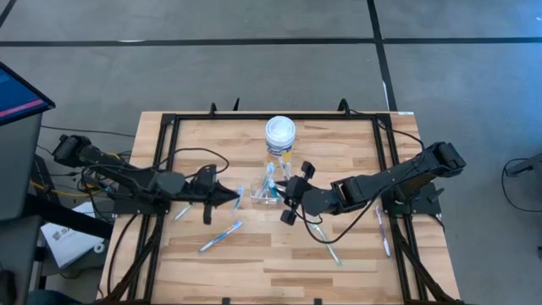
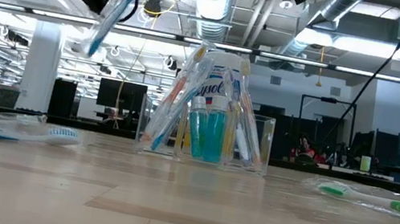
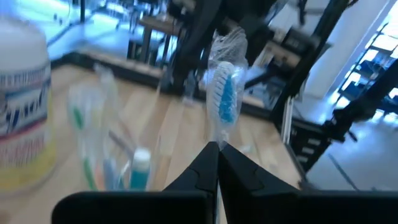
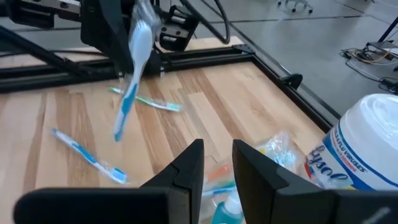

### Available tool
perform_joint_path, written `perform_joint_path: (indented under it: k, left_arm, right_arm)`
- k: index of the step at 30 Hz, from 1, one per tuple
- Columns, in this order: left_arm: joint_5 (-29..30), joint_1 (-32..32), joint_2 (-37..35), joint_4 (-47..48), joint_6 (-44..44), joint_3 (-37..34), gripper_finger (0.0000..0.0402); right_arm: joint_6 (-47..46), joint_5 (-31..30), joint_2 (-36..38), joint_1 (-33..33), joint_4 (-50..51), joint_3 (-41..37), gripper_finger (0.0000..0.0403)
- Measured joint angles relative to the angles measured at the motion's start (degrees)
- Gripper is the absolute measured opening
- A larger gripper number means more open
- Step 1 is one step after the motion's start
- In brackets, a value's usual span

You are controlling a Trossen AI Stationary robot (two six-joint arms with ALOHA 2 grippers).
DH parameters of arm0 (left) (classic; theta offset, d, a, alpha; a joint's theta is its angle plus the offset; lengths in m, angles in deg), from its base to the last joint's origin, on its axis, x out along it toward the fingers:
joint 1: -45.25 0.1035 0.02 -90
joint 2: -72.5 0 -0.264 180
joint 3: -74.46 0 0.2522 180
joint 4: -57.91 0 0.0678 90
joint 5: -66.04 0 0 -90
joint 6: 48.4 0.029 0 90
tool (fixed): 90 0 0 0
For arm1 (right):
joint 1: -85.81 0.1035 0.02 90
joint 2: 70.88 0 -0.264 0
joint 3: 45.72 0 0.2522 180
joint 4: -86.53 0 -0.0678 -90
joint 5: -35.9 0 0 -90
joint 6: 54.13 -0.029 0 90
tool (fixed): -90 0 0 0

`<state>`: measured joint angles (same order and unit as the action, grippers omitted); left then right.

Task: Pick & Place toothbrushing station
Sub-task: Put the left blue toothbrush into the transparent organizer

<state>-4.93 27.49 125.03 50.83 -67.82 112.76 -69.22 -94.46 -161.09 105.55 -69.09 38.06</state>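
The left tool point(image 1: 232, 197), pressed tight on a slim blue-and-white toothbrush point(image 4: 132, 62), hangs just beside the small clear plastic cup point(image 1: 264, 196) near the bench's middle, on the side toward the bench's left edge. The brush tilts steeply, nearly upright. The right tool point(image 1: 290, 196) waits beside the cup, part spread, holding nothing.

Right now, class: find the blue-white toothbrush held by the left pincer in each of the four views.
High view: toothbrush at left pincer tip, beside the clear cup.
Low view: upper left, tilted.
Left wrist view: centre, bristle head up.
Right wrist view: upper left, hanging.
Shared landmark: white-lidded jar.
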Motion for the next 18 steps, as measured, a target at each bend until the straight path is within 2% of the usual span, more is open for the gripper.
perform_joint_path:
  k: [5,9,18]
  left_arm:
    - [0.0,0.0,0.1,-6.2,4.3,0.0,0.0000]
    - [-0.1,0.2,1.9,-12.4,7.6,0.0,0.0000]
    - [-1.7,1.8,10.1,-27.5,12.1,0.0,0.0000]
  right_arm:
    - [0.5,0.2,0.0,0.1,-3.2,0.0,0.0075]
    - [1.6,3.5,0.0,0.1,-5.1,0.0,0.0075]
    - [5.1,8.0,0.0,0.1,-9.9,0.0,0.0075]
